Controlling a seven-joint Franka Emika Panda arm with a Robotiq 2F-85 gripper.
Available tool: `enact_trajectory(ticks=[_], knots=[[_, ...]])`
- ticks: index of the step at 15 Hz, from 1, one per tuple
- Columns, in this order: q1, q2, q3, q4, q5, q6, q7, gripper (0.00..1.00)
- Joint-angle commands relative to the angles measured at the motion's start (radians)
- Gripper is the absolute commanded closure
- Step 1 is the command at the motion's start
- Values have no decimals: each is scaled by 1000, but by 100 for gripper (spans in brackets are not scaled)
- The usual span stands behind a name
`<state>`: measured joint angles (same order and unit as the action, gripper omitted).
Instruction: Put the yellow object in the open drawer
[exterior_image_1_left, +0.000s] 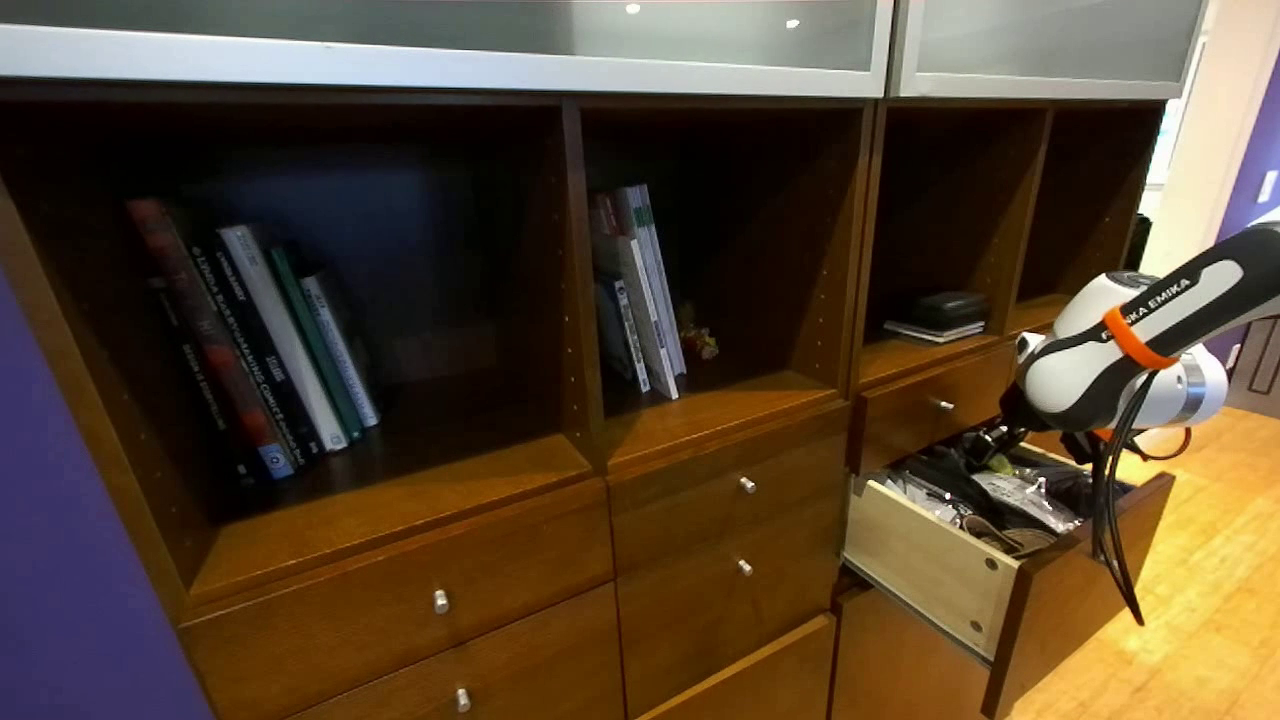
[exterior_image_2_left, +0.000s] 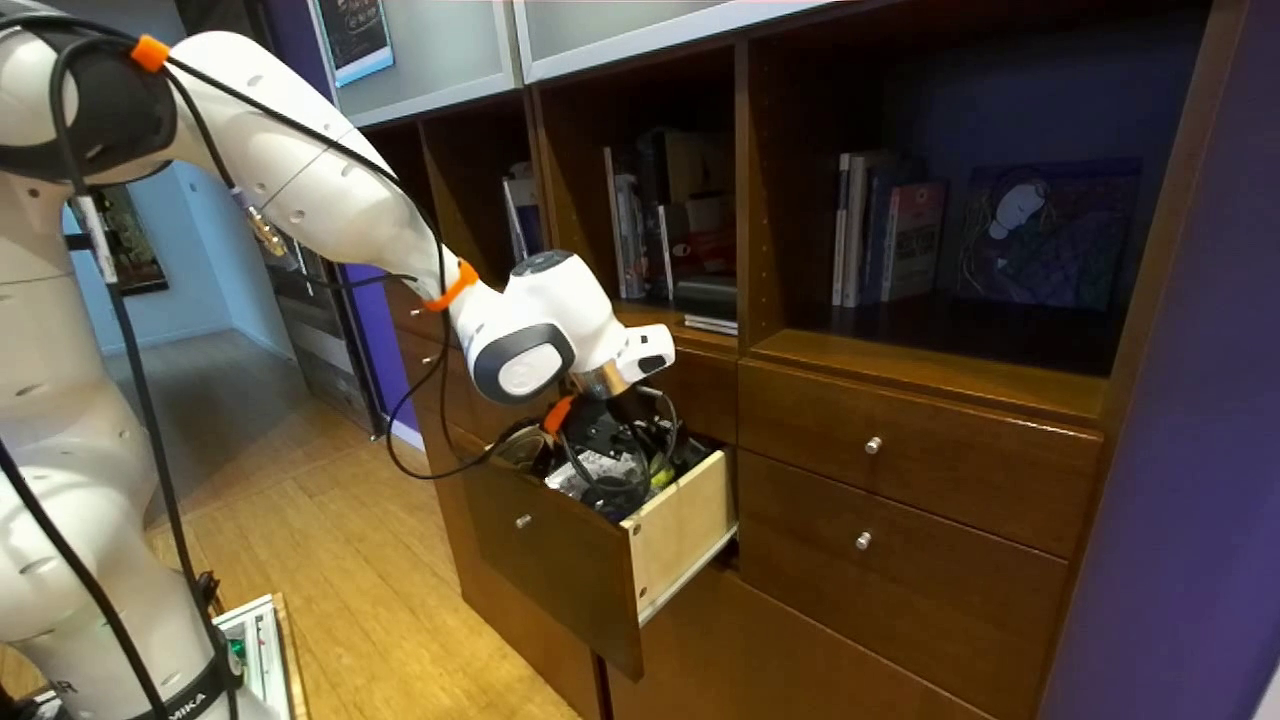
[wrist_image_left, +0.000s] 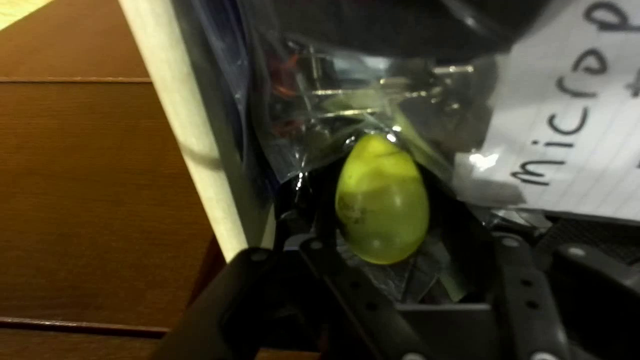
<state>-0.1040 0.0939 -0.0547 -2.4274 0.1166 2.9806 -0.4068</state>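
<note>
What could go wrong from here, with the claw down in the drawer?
The claw straddles the yellow egg, but whether it grips is unclear; if loose, the rounded egg might roll off on release.
A clear plastic bag lies right by the egg and could catch in the claw on the way out.
Black cables hang past the front of the open drawer; they may snag there.

The yellow object (wrist_image_left: 382, 210) shades from bright lemon at its narrow end to paler yellow-green at the broad one, darkly smudged along one side. The fingers (wrist_image_left: 527, 295) are black; the arm (exterior_image_2_left: 300, 190) is white with orange bands (exterior_image_2_left: 452, 288). The open drawer (exterior_image_1_left: 925, 560) has a reddish-brown front and pale blond sides. White, faintly ruled paper (wrist_image_left: 600, 165) is marked in black. The wall (exterior_image_2_left: 1190, 450) is purple, the floor (exterior_image_2_left: 330, 590) honey-yellow.
</note>
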Motion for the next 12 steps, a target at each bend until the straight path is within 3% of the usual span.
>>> enact_trajectory(ticks=[1,3,7,12], knots=[[-7,-37,6,8,16,-32,-27,10],[-5,-56,3,12,5,-46,-28,1],[-4,-109,3,11,16,-112,-52,0],[19,-231,-18,12,11,-319,-91,0]])
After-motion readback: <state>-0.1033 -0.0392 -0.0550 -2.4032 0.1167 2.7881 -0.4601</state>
